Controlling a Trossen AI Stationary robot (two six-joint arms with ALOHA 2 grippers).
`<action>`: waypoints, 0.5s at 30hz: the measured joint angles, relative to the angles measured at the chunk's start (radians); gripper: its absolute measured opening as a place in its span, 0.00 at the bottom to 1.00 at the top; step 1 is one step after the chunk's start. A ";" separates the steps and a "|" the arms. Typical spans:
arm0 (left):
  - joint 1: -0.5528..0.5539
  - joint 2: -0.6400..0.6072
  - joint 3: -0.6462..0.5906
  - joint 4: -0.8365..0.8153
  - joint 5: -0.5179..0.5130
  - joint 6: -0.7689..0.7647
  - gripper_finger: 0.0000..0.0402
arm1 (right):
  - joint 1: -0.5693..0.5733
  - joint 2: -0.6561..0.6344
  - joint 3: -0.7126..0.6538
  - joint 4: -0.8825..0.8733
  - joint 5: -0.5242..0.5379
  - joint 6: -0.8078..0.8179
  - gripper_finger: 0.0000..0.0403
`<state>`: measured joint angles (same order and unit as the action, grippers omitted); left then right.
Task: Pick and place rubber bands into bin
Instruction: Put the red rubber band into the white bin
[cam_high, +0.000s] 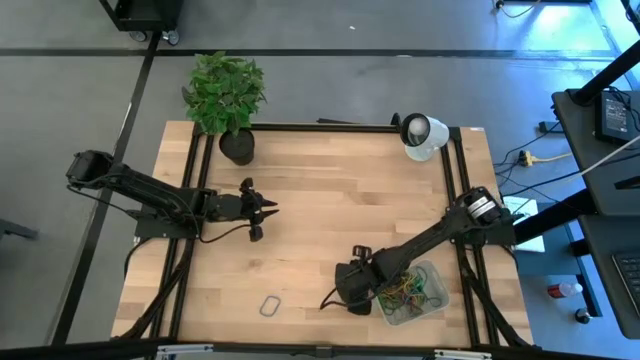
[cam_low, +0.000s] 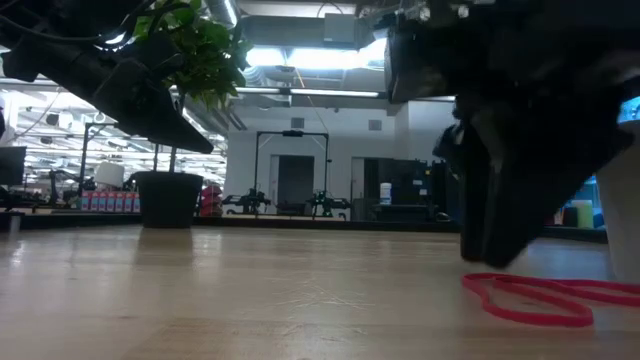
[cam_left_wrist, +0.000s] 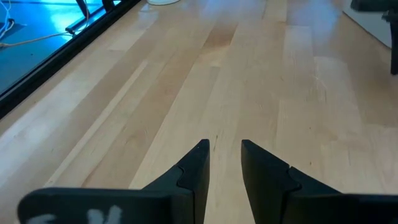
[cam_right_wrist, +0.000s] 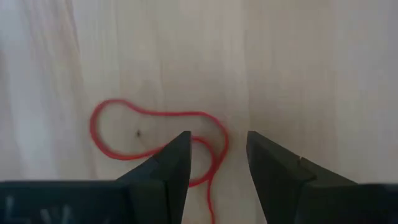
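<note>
Right gripper (cam_right_wrist: 217, 158) low over the bench (cam_high: 330, 190) beside the bin (cam_high: 437, 300), jaws parted around a red rubber band (cam_right_wrist: 155, 134) lying flat. More rubber bands (cam_high: 408, 290) heaped in bin. Left gripper (cam_left_wrist: 224, 165) hovering mid-bench, jaws narrowly apart, empty.

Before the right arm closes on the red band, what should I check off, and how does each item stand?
1. Right tool open: ok, its fingers are spread.
2. Thin red rubber band lined up: ok, a strand runs between the fingers on the wooden table.
3. Tool low enough to pinch: cannot tell; the low view shows it close above the band.
4. Translucent pale-grey plastic bin reachable: ok, right beside that arm, already holding coloured bands.
5. Left tool out of the way: ok, at the table's left, open.
6. Other bands left: not ok, a dark loop lies loose.
</note>
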<state>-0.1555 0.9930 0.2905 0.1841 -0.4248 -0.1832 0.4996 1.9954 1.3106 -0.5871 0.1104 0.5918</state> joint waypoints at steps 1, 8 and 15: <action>0.000 0.000 0.000 0.000 0.000 -0.005 0.21 | 0.000 0.011 0.005 -0.003 -0.002 -0.020 0.39; 0.000 0.000 0.000 -0.001 0.000 -0.013 0.21 | 0.000 0.066 0.054 -0.022 0.003 -0.104 0.30; 0.000 0.000 0.000 -0.001 0.000 -0.013 0.21 | -0.006 0.074 0.125 -0.138 0.001 -0.127 0.03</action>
<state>-0.1555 0.9932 0.2905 0.1833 -0.4248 -0.1967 0.4933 2.0689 1.4358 -0.7249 0.1115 0.4644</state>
